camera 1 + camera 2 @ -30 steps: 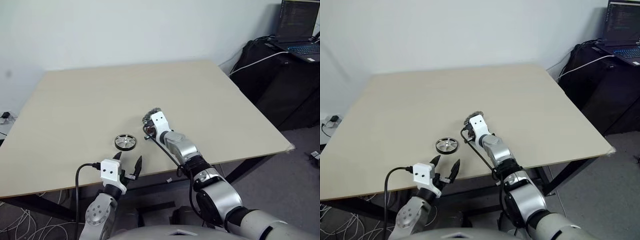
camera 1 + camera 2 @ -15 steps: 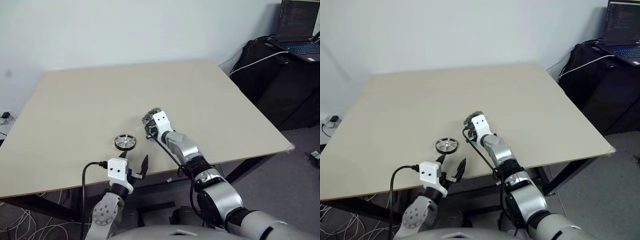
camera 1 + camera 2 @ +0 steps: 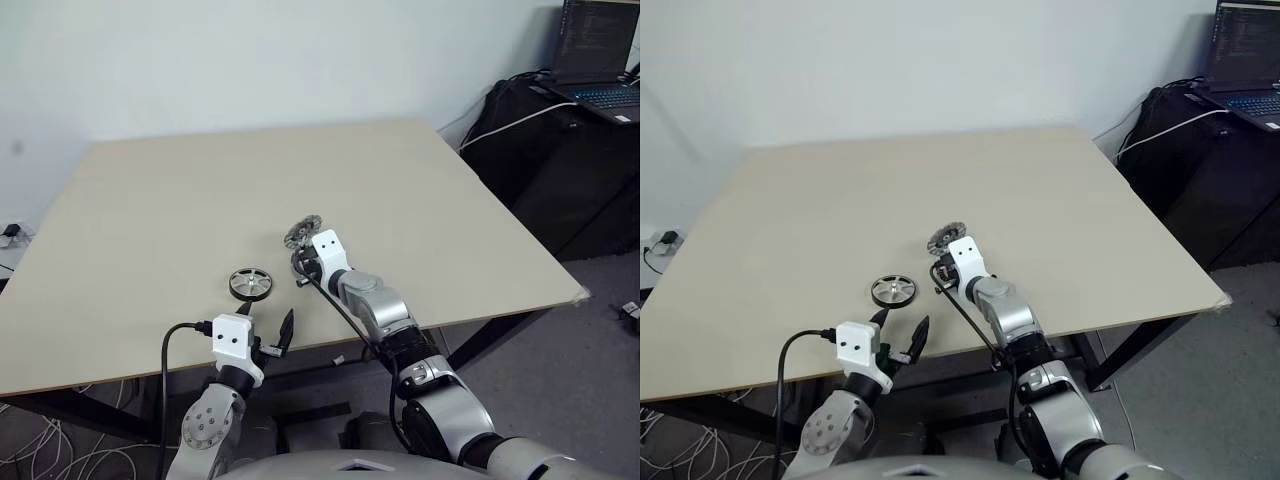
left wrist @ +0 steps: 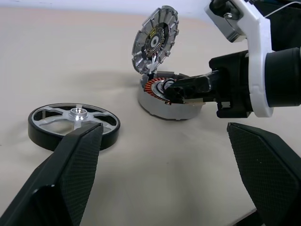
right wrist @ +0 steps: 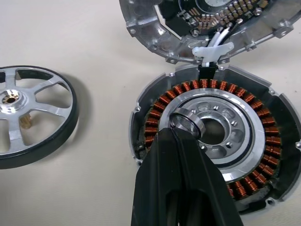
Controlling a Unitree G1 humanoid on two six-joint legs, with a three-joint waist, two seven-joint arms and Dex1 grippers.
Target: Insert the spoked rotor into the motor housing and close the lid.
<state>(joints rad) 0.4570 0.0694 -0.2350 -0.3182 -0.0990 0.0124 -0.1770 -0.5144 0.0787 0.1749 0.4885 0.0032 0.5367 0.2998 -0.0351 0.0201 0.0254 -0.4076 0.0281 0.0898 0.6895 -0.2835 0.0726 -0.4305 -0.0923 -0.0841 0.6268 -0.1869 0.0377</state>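
While the lid (image 4: 154,40) stands tilted open behind the motor housing (image 5: 211,141), you're at the ring-seating step, by my reading.
Your right gripper (image 5: 182,136) is pinched closed, with a small bearing ring (image 5: 187,124) at its tip over the copper-wound housing's silver centre. Your left gripper (image 4: 164,155) is spread wide, empty; the black-rimmed spoked rotor (image 4: 74,125) lies flat just ahead of it, beside the housing. Next, clear the right hand, then fetch the rotor.
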